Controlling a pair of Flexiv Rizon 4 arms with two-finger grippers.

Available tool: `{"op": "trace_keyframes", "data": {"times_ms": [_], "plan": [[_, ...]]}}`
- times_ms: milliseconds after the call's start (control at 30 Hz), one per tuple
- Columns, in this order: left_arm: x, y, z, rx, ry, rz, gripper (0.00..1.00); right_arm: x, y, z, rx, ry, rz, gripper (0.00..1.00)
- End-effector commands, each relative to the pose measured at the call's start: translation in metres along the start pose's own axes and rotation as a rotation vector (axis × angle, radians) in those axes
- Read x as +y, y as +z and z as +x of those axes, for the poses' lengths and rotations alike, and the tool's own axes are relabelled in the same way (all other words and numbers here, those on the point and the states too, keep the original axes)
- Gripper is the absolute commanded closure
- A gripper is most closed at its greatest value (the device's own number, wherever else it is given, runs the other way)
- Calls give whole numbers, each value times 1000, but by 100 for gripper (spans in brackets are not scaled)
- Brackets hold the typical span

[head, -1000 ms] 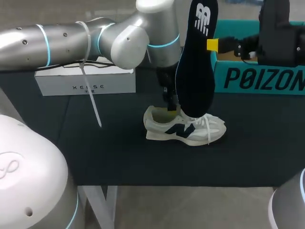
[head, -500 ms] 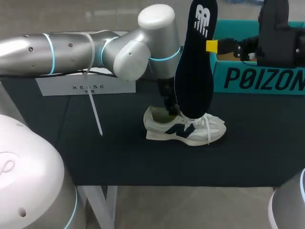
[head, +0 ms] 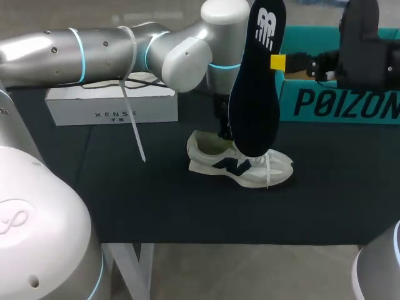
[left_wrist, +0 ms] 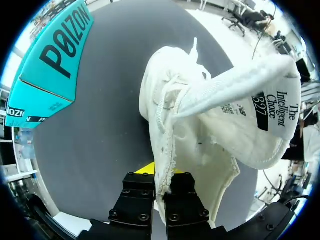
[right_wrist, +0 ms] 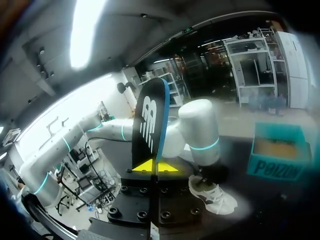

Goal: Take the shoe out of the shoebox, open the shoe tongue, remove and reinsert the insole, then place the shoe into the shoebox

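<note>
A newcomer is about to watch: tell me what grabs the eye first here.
The dark insole stands out first, held upright in mid-air by the right pincer. Below it the white shoe sits on the dark table, its collar pinched by the left pincer. The teal shoebox stands behind, at the right.

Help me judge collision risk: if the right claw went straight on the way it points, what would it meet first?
Past the insole that the right claw holds, probably my left arm, upright over the shoe; depth is unclear.
</note>
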State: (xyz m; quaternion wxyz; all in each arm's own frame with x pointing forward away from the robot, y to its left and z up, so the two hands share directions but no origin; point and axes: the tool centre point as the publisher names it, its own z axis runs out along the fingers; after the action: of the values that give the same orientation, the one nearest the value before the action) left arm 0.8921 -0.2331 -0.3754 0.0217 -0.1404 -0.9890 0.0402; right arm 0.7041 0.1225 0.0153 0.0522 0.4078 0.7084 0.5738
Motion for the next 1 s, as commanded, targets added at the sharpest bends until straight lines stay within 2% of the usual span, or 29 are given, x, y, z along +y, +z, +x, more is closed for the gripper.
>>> {"op": "trace_keyframes", "data": {"times_ms": [33, 67, 100, 133, 167, 300, 333, 400, 433, 567, 700, 867, 1000], "plan": [[-1, 0, -1, 1, 0, -4, 100, -3, 1, -1, 1, 5, -9, 100], [-1, 0, -1, 1, 0, -4, 100, -3, 1, -2, 4, 6, -9, 100], [0, 0, -4, 5, 45, -41, 100, -3, 2, -3, 8, 7, -12, 100], [5, -3, -10, 58, 149, -36, 100, -3, 2, -3, 13, 8, -15, 100], [8, -3, -15, 80, 217, -72, 100, -2, 3, -3, 15, 8, -16, 100], [24, -7, -32, 145, 415, -81, 100, 0, 5, -2, 24, 0, -16, 100], [25, -7, -35, 151, 431, -126, 100, 1, 6, -2, 24, 0, -16, 100], [29, -13, -40, 203, 525, -60, 100, 1, 6, -3, 25, -3, -14, 100], [30, -15, -43, 217, 559, -73, 100, 1, 6, -3, 26, -4, -14, 100], [33, -23, -51, 252, 682, -42, 100, 2, 7, -5, 24, -2, -19, 100], [34, -33, -56, 257, 795, -2, 100, 3, 9, -6, 22, -1, -24, 100], [34, -36, -60, 243, 947, -6, 100, 3, 10, -6, 21, 1, -27, 100], [21, -39, -57, 227, 1014, 4, 100, 3, 10, -6, 19, 2, -27, 100]]}}
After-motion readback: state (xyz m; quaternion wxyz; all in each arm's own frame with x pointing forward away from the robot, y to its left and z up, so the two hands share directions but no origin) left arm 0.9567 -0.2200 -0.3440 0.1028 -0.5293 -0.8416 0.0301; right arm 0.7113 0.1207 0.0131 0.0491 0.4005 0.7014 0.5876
